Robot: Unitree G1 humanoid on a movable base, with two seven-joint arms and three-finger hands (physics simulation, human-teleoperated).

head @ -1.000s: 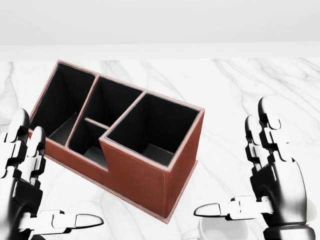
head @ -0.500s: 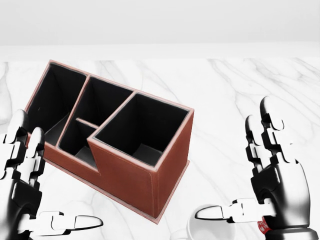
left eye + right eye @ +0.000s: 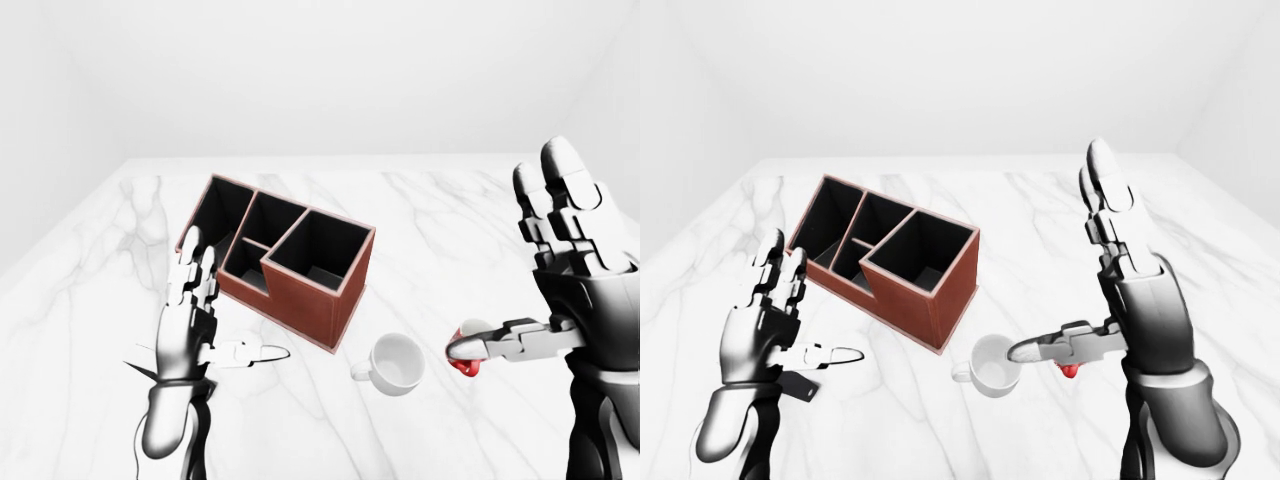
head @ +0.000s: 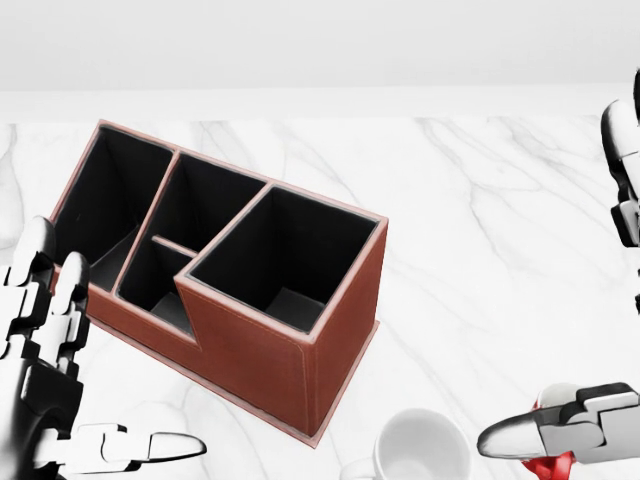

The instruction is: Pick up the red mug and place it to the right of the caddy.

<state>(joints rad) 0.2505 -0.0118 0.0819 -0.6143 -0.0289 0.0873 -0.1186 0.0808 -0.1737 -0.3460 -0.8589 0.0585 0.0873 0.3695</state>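
Presently, white marble table (image 3: 420,215) under pale walls is bearing caddy (image 3: 290,262); right of it, white mug (image 3: 395,363), red mug (image 3: 466,364). Both hands (image 3: 195,330) (image 3: 560,290) are hovering spread, empty.

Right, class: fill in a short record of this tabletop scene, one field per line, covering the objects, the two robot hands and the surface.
surface: white marble table
caddy: brown, four black compartments, all empty
white mug: upright, empty, just below-right of the caddy in the left-eye view
red mug: mostly hidden behind the right robot hand's thumb
left robot hand: open, holding nothing
right robot hand: open, above the red mug
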